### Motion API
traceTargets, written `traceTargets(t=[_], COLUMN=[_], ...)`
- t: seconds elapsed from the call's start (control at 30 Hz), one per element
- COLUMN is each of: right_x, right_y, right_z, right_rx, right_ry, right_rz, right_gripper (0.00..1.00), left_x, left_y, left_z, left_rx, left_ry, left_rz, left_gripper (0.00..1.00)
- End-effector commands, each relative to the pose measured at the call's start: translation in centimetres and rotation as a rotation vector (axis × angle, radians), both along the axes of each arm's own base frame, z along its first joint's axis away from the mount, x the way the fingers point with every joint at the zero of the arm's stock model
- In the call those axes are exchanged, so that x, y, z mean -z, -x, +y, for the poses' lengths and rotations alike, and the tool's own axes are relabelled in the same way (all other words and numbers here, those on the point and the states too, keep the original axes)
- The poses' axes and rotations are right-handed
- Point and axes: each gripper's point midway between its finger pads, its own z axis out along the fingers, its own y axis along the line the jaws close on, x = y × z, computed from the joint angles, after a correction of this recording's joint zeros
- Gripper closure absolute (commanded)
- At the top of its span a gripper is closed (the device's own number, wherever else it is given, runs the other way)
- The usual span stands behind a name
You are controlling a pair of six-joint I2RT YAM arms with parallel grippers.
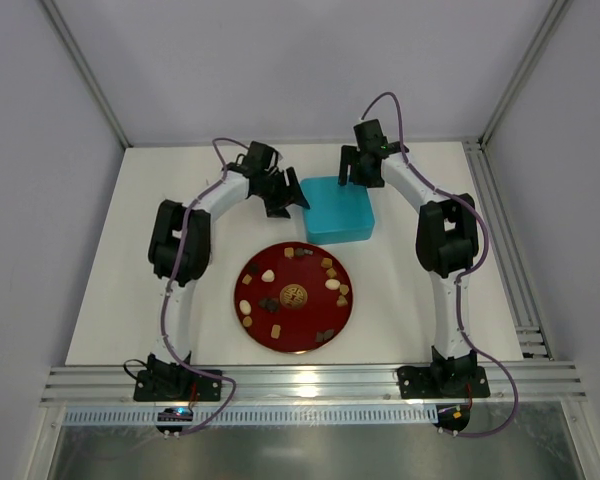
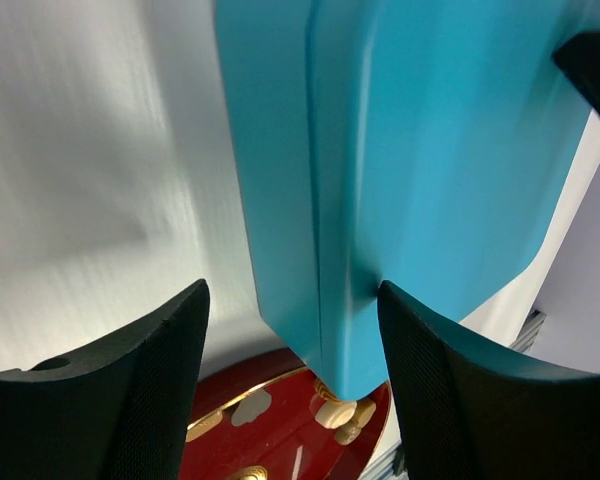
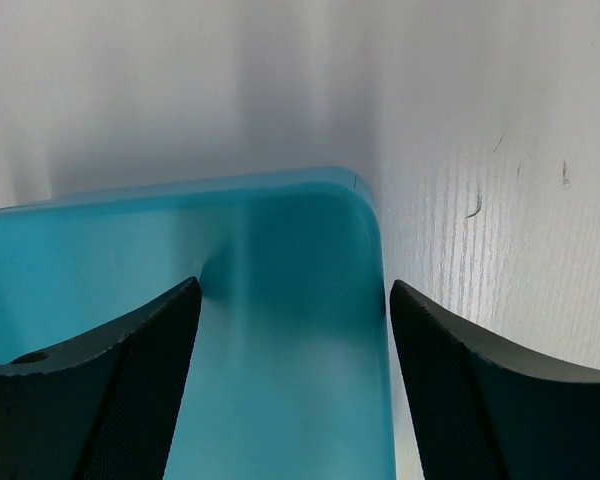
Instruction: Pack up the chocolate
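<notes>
The chocolate pieces (image 1: 332,284), dark brown, tan and cream, lie in a ring on a round red plate (image 1: 257,322) with a gold emblem at mid table. A closed teal box (image 1: 338,210) sits just behind the plate. My left gripper (image 1: 286,200) is open at the box's left side; in the left wrist view the box's corner (image 2: 430,150) stands between the fingers (image 2: 130,390), with cream pieces (image 2: 335,412) on the plate (image 2: 280,440) below. My right gripper (image 1: 355,172) is open over the box's far edge; the box (image 3: 280,330) fills the gap between its fingers (image 3: 460,400).
The white table (image 1: 430,300) is walled at the back and sides. An aluminium rail (image 1: 310,380) runs along the near edge by the arm bases, and another rail (image 1: 505,260) runs along the right side.
</notes>
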Motion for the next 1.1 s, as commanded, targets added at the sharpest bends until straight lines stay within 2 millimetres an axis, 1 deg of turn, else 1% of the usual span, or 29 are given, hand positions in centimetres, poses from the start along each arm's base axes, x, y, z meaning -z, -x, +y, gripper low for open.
traceTargets(t=[0.0, 0.03, 0.1, 0.13, 0.17, 0.2, 0.23, 0.27, 0.37, 0.47, 0.5, 0.53, 0.6, 0.67, 0.7, 0.87, 1.07], right_x=[6.0, 5.8, 5.5, 5.3, 5.2, 4.8, 4.6, 4.5, 4.1, 3.8, 3.7, 3.7, 3.7, 3.8, 3.8, 3.6, 3.4], right_y=[4.2, 4.1, 4.1, 4.0, 4.0, 3.9, 3.8, 3.8, 3.7, 3.6, 3.6, 3.6, 3.7, 3.8, 3.7, 3.7, 3.6], right_z=[-2.5, -2.4, -2.4, -2.4, -2.4, -2.4, -2.4, -2.3, -2.1, -2.0, -2.0, -2.0, -2.0, -1.9, -1.9, -1.9, -1.4], right_rx=[-0.029, -0.037, -0.041, -0.04, -0.042, -0.043, -0.04, -0.042, -0.048, -0.049, -0.05, -0.048, -0.048, -0.05, -0.05, -0.048, -0.059], right_ry=[0.156, 0.151, 0.149, 0.15, 0.148, 0.146, 0.144, 0.144, 0.133, 0.128, 0.131, 0.129, 0.132, 0.132, 0.131, 0.139, 0.135], right_rz=[0.215, 0.208, 0.197, 0.189, 0.185, 0.176, 0.17, 0.17, 0.162, 0.154, 0.153, 0.152, 0.154, 0.156, 0.154, 0.148, 0.138], right_gripper=[0.23, 0.23, 0.23, 0.23, 0.23, 0.23, 0.23, 0.22, 0.22, 0.22, 0.22, 0.22, 0.22, 0.21, 0.22, 0.21, 0.22], left_x=[-0.4, -1.2, -1.2, -0.5, -1.1, -1.0, -0.4, -0.7, -0.3, -0.7, -1.3, -1.1, -2.2, -2.6, -3.3, -4.5, -5.6], left_y=[-3.0, -4.0, -4.9, -5.3, -5.9, -6.1, -6.4, -6.9, -7.6, -7.9, -8.4, -8.1, -8.4, -8.4, -8.5, -8.8, -9.2], left_z=[2.7, 2.8, 2.7, 2.7, 2.5, 2.4, 2.5, 2.4, 2.0, 1.7, 1.6, 1.8, 2.0, 2.2, 2.5, 2.5, 1.6], left_rx=[-0.089, -0.101, -0.115, -0.119, -0.125, -0.129, -0.142, -0.143, -0.144, -0.137, -0.144, -0.151, -0.171, -0.184, -0.194, -0.202, -0.194], left_ry=[-0.047, -0.038, -0.028, -0.029, -0.024, -0.022, -0.027, -0.021, -0.011, 0.0, 0.012, 0.011, 0.012, 0.003, -0.001, 0.011, 0.05], left_rz=[-0.074, -0.096, -0.099, -0.09, -0.102, -0.103, -0.094, -0.105, -0.107, -0.12, -0.15, -0.148, -0.176, -0.185, -0.198, -0.239, -0.283], left_gripper=[0.33, 0.33, 0.34, 0.34, 0.34, 0.34, 0.34, 0.35, 0.35, 0.36, 0.36, 0.36, 0.36, 0.36, 0.36, 0.36, 0.36])
